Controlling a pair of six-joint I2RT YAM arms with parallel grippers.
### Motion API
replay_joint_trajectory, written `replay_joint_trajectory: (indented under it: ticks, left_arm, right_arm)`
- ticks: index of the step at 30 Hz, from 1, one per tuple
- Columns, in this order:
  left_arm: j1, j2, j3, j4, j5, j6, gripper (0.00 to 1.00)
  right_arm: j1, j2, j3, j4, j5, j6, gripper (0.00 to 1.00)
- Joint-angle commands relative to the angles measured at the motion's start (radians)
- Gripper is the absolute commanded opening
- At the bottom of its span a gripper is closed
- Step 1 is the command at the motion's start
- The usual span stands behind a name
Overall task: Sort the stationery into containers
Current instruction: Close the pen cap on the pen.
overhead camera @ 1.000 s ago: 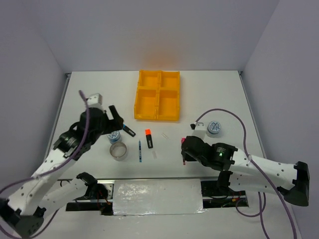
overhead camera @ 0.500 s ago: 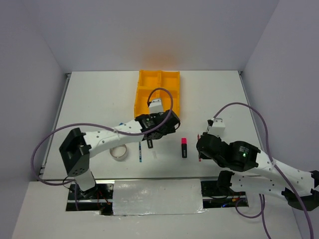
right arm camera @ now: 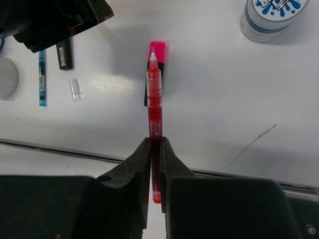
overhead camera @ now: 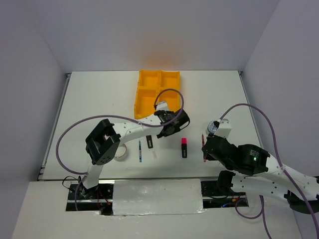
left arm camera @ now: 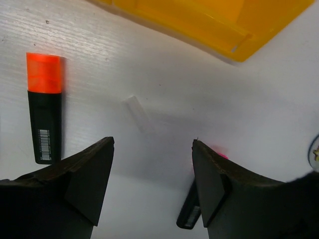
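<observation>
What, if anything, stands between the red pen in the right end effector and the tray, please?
The left end effector hovers at the near edge of the tray, across the straight path from the pen. The pink highlighter lies under that path, probably too low to matter.

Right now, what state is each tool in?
Left tool: open, holding nothing.
Right tool: shut on the red pen.

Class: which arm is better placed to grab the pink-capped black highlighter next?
Left: the left gripper hovers open beside the pink-capped black highlighter; the right gripper is shut on a thin red pen.
</observation>
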Motion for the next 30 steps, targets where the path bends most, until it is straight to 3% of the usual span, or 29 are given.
replay_joint_trajectory:
  ticks: [1,17,21,28,30]
  left_arm:
    - [0.032,0.024,-0.006,-0.019,0.029,-0.045,0.76]
    - [0.058,0.149,0.033,-0.024,0.062,-0.042,0.73]
    - [0.058,0.157,0.026,-0.041,0.06,-0.059,0.6]
    - [0.058,0.166,-0.027,0.014,0.094,-0.047,0.51]
    - [0.058,0.173,-0.03,0.018,0.103,-0.039,0.37]
  right_arm:
    - [0.007,0.011,0.002,0.018,0.012,-0.027,0.04]
    - [0.007,0.018,-0.012,0.05,-0.03,-0.061,0.04]
    - [0.007,-0.003,-0.017,0.064,-0.034,-0.07,0.04]
    - [0.009,-0.016,-0.02,0.075,-0.048,-0.087,0.03]
    - [0.007,-0.031,-0.022,0.083,-0.048,-0.089,0.03]
